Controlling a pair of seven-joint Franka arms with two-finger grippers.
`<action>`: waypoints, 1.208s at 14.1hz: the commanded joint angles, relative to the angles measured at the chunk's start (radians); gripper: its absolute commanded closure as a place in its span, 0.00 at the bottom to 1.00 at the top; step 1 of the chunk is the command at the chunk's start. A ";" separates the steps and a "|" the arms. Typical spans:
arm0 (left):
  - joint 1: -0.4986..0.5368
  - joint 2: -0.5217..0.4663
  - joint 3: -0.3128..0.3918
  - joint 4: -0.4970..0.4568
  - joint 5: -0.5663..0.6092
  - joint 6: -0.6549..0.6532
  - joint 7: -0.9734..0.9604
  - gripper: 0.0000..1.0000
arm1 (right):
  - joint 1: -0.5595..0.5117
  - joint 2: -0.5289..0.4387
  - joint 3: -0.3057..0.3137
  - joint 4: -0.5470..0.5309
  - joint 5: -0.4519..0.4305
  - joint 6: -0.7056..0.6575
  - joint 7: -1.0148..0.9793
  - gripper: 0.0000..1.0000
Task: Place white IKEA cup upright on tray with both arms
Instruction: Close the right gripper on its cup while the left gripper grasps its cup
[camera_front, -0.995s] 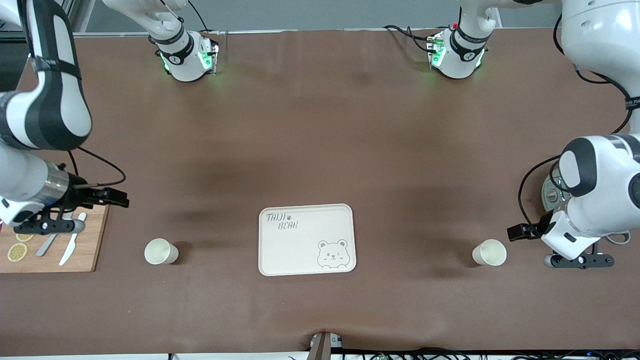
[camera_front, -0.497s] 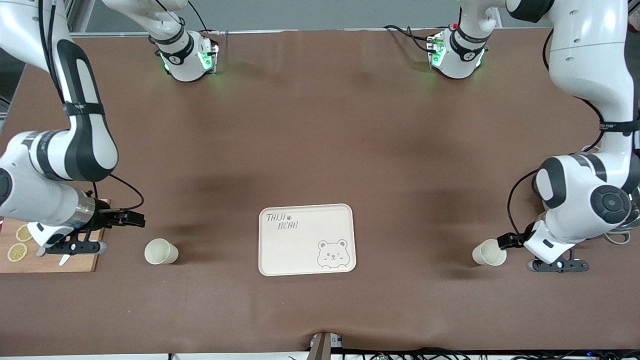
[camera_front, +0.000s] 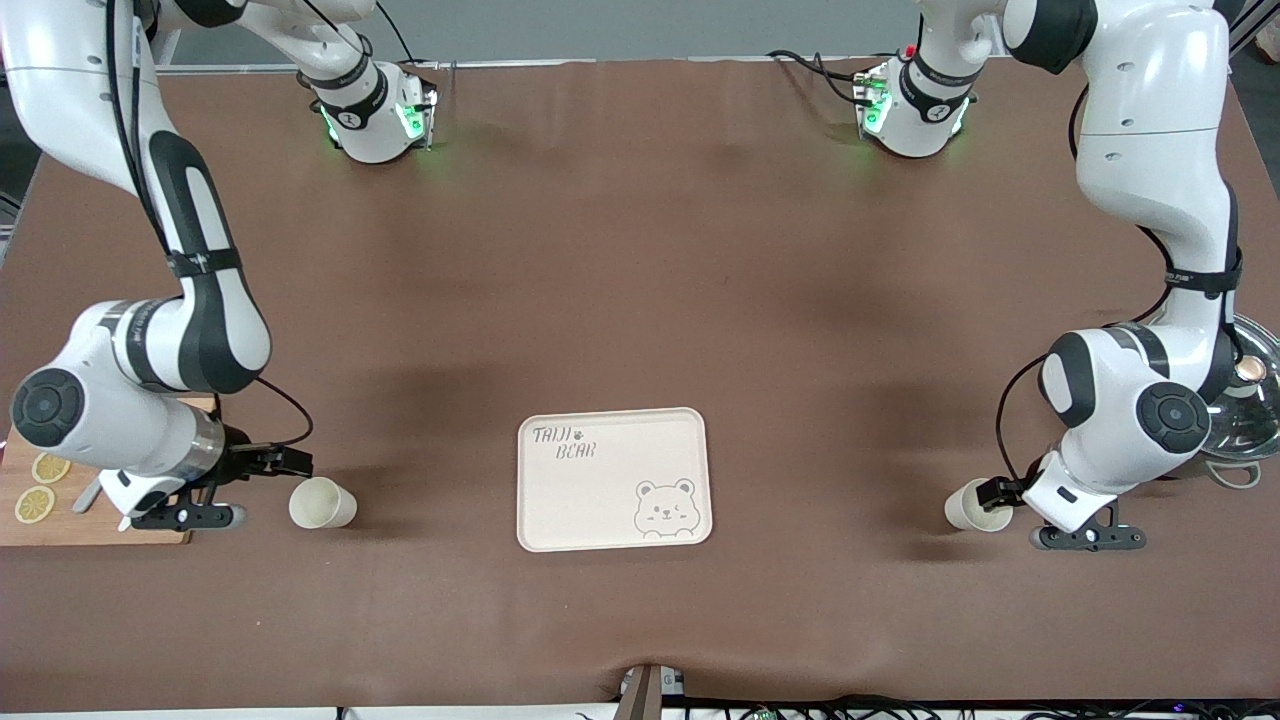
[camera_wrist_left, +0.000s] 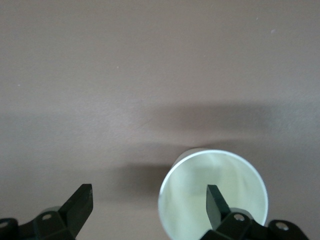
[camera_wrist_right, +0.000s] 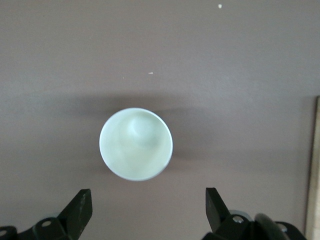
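Standing upright either side of the tray (camera_front: 613, 479), two cups: one (camera_front: 978, 505) with a spread left-gripper (camera_wrist_left: 148, 206) finger in its mouth, the other (camera_front: 322, 502) just clear of the spread right gripper (camera_wrist_right: 148, 210).

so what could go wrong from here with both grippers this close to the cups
The left gripper is off-centre: one finger already shows over the mouth of its cup, so it may knock it over. The right gripper is open, with its cup not yet between the fingers; pushing on could slide it toward the tray.
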 joint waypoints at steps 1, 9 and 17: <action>-0.007 -0.004 0.001 -0.013 -0.035 0.023 0.001 0.26 | 0.010 0.057 -0.001 0.061 0.013 0.022 0.002 0.00; -0.008 -0.004 -0.001 -0.011 -0.067 0.025 0.001 0.97 | -0.011 0.117 -0.001 0.095 0.013 0.081 -0.067 0.00; -0.053 -0.021 0.012 0.073 -0.075 -0.062 -0.031 1.00 | -0.030 0.191 0.001 0.129 0.013 0.142 -0.116 0.00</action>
